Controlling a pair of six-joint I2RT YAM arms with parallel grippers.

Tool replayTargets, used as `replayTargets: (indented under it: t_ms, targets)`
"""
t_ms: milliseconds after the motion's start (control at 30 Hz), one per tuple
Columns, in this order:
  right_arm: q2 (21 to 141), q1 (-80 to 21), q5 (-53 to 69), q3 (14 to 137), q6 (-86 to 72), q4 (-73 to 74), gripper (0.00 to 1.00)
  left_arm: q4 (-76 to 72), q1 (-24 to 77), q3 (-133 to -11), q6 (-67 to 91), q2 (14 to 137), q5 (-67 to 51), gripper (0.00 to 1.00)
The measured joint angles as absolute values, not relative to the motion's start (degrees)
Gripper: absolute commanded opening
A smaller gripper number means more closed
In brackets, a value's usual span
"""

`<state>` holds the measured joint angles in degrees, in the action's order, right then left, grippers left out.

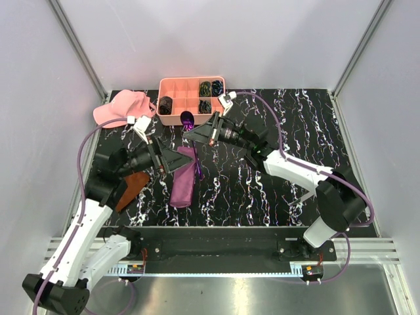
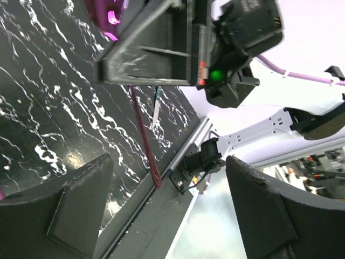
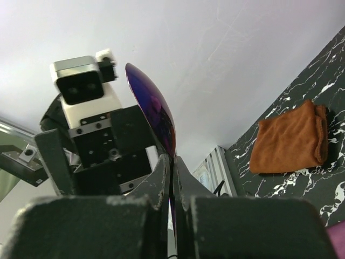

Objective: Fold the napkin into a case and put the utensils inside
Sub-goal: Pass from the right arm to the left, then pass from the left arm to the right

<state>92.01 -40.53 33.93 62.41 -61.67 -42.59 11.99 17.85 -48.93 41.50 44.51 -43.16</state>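
Observation:
The magenta napkin lies folded into a long narrow strip on the black marbled table. My left gripper hovers at the strip's far end, jaws wide apart with the handle end of a slim utensil between them. My right gripper faces it from the right, shut on the same utensil. The utensil's iridescent purple-blue end sticks out past the fingertips. It shows as a thin purple line beside the napkin. In the left wrist view the right gripper is above, with the utensil's thin handle and a pale sliver below it.
A pink compartment tray with dark coiled bundles stands at the back. A pink cap lies at the back left. A rust-brown cloth lies left of the napkin. The table's front rail is close below.

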Motion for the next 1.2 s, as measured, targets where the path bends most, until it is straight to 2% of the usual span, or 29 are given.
replayTargets:
  t_ms: [133, 200, 267, 300, 367, 400, 433, 500, 533, 633, 733, 867, 900, 1000, 1200]
  targets:
    - [92.2, -41.6, 33.1, 62.5, -62.3, -43.4, 0.00, 10.1, 17.8, -46.7, 43.2, 46.5, -43.5, 0.84]
    - [92.7, -42.3, 32.3, 62.5, -62.8, -44.6, 0.00, 9.7, 17.9, -45.4, 44.0, 47.4, -43.5, 0.73]
    - [93.5, -43.2, 31.2, 62.7, -63.3, -45.6, 0.00, 9.1, 18.1, -44.4, 45.3, 47.9, -43.6, 0.53]
    - [94.0, -43.7, 30.5, 62.7, -63.4, -46.0, 0.00, 8.5, 18.3, -44.0, 45.8, 48.1, -43.7, 0.33]
    - [94.9, -44.4, 29.5, 62.7, -63.9, -46.7, 0.00, 7.2, 18.6, -43.4, 47.1, 48.5, -44.1, 0.14]
    - [95.4, -44.7, 29.0, 62.7, -64.1, -46.9, 0.00, 6.4, 18.7, -43.4, 47.5, 48.9, -44.6, 0.00]
    - [95.5, -44.9, 28.8, 62.7, -64.2, -46.9, 0.02, 5.8, 18.7, -43.4, 47.5, 49.3, -45.1, 0.00]
    - [95.5, -44.9, 28.4, 62.8, -64.1, -46.3, 0.23, 5.8, 18.7, -43.4, 47.5, 50.0, -45.6, 0.00]
    - [95.5, -44.8, 28.5, 62.9, -63.8, -45.4, 0.39, 5.9, 18.7, -43.4, 47.3, 50.2, -45.6, 0.00]
    - [94.9, -43.6, 29.2, 65.1, -59.6, -37.0, 0.52, 9.0, 18.7, -43.5, 44.9, 50.8, -46.0, 0.00]
    - [93.7, -41.7, 29.7, 69.8, -51.3, -24.3, 0.53, 12.6, 18.7, -44.2, 42.2, 51.2, -46.6, 0.00]
    - [92.0, -40.1, 30.1, 78.1, -40.2, -10.2, 0.50, 15.1, 18.7, -44.5, 40.1, 51.2, -47.4, 0.00]
    - [91.8, -40.1, 30.3, 79.5, -38.5, -8.4, 0.45, 15.5, 18.7, -44.5, 39.8, 51.2, -47.5, 0.00]
    - [91.3, -39.8, 32.4, 82.9, -33.8, -3.5, 0.39, 16.1, 18.7, -44.5, 39.0, 51.4, -48.5, 0.00]
    - [92.1, -39.3, 35.2, 84.3, -29.9, 2.0, 0.37, 17.2, 18.6, -44.5, 38.3, 51.4, -49.8, 0.00]
